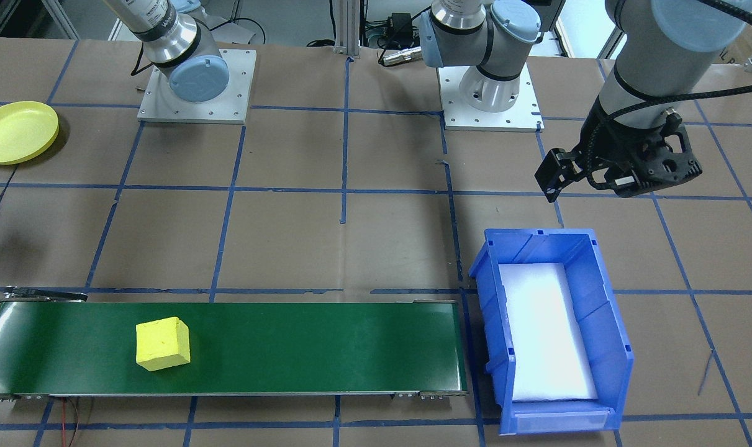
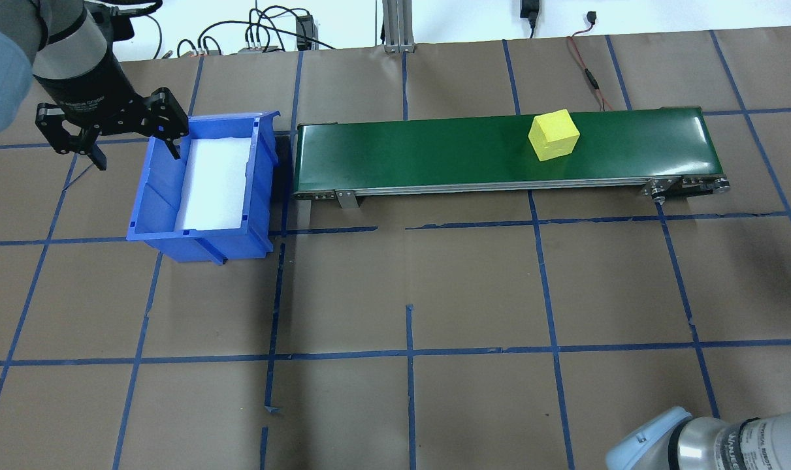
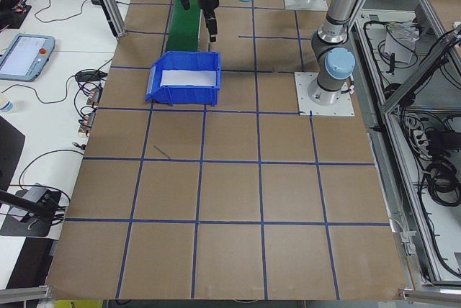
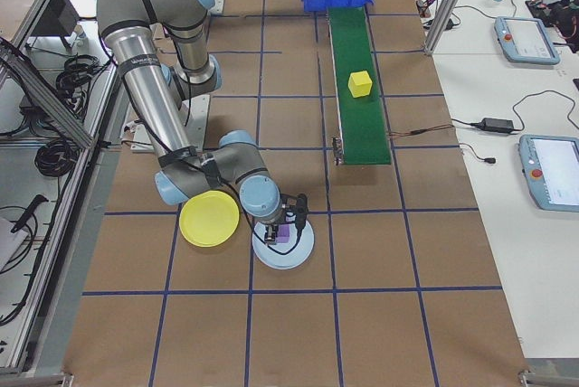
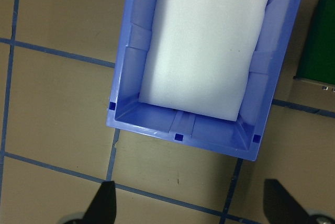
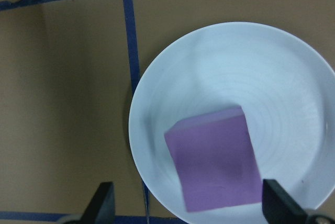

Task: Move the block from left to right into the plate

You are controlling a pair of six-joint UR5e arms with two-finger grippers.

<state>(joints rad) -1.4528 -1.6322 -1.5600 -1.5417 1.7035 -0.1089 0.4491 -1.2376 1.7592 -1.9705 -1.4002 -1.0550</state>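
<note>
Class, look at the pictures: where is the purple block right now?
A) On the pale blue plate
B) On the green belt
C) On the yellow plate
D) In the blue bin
A: the right wrist view shows the purple block lying on the pale blue plate, under the open right claw.

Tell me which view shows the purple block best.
The right wrist view: the purple block fills the frame, lying in the pale blue plate. Exterior right shows it tiny under the right gripper; other views miss it.

Silver arms, blue joint caps, black fingers (image 2: pixel 171 134)
</note>
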